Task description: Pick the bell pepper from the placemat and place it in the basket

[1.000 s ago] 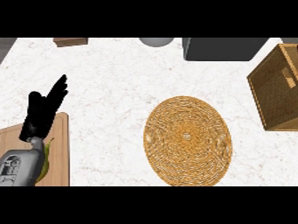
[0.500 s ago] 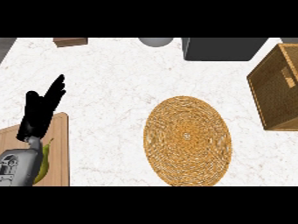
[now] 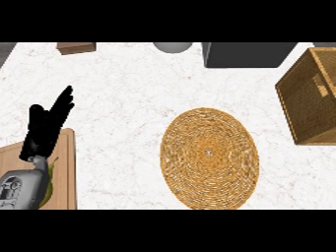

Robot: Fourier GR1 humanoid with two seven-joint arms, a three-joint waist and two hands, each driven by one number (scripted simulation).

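No pepper shows on the placemat; its woven round lies bare on the counter, near the basket at the right edge. The only thing of that colour is a yellow-green sliver poking out from under the left forearm, on the board at the lower left. It may be the pepper, but too little of it shows for me to say.

The left hand stands above the board's far end with its fingers straight, pointing away and slightly right, and nothing in them. The right hand is nowhere to be seen.

If that is the pepper, I'd expect it to be light and hollow, with stiff walls and a smooth, waxy skin that could slip, and lobes that let it rock or roll when nudged. I'd take it round its widest part, thumb on one side and fingers on the other, rather than by the stem. With the forearm lying over it, the arm would have to draw back first.

Compared with a second ago, very little differs. The forearm has sunk a touch towards the lower left corner and the hand with it. The placemat and basket sit where they were, and the mat was just as bare then
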